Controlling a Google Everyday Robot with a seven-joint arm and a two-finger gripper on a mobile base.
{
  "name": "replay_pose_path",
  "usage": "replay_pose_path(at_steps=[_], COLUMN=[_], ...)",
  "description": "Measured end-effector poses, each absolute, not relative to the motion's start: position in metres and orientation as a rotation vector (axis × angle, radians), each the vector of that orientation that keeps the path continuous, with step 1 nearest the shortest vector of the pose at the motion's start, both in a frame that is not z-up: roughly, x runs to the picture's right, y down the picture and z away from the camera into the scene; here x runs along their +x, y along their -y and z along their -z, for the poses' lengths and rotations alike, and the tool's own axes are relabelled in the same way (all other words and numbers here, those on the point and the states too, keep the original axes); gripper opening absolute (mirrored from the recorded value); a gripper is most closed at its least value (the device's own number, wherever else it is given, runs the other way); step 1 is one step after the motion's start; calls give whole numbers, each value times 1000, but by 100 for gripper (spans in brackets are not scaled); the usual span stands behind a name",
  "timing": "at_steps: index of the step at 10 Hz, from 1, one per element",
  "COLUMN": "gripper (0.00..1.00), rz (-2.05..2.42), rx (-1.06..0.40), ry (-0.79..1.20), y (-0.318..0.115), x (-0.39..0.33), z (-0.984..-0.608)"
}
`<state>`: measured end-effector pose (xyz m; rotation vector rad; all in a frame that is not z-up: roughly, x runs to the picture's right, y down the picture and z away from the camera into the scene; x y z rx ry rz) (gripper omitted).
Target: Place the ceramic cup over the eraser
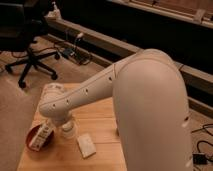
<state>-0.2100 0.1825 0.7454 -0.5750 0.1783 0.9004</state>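
One claw (62, 122) is positioned low over the desk (102, 125), directly above the ceramic cup (68, 131), which is set beside a reddish bowl (33, 146). Claw state cannot be told.

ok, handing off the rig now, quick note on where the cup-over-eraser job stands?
Tool: low over the left side of the wooden table, right at the ceramic cup. Open or closed, can't tell.
Cup: between the reddish-brown bowl and the pale flat block.
Eraser: the pale flat block, just right of the cup.
Done: tool is at the cup.
Left: confirm the cup ends up over the eraser.
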Motion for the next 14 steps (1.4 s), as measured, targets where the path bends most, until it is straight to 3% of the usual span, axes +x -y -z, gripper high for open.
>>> replay_pose_path(at_steps=[5,7,11,12,14], gripper=[65,51,9,2,0], rz=[-893,-892,-912,-920,-946], rx=[-542,-541,-537,-533,-517], ry=[-197,-209,-232,-238,-251], y=[-184,-188,-182,-178,-164], x=[-212,-213,-206,-204,-197], z=[-762,-765,-760,-757,-748])
